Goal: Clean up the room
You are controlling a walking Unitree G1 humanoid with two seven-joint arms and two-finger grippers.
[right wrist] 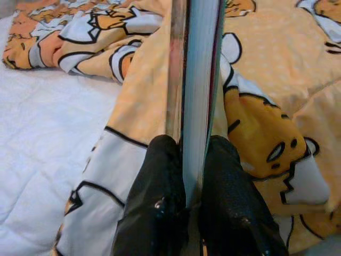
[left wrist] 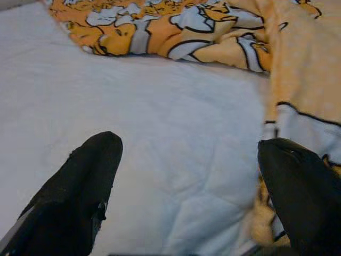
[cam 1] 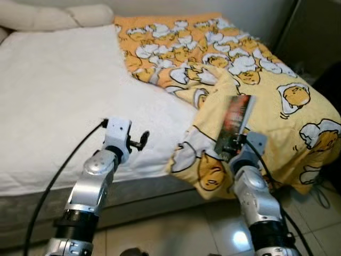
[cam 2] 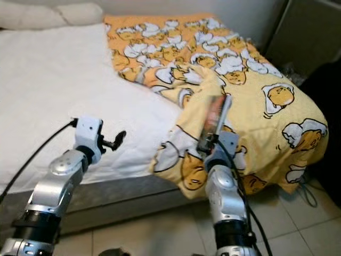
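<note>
— Yellow blanket with the egg cartoon print, where does it lie?
— Bunched over the bed's right side, spilling past the near edge and the near right corner; white sheet shows beside it.
— And the book?
— Clamped upright between the right end effector's black fingers, held above the blanket by the bed's near edge.
— The left end effector?
— Fingers spread apart, holding nothing, over the white sheet near the bed's front edge, just beside the blanket's hem.
</note>
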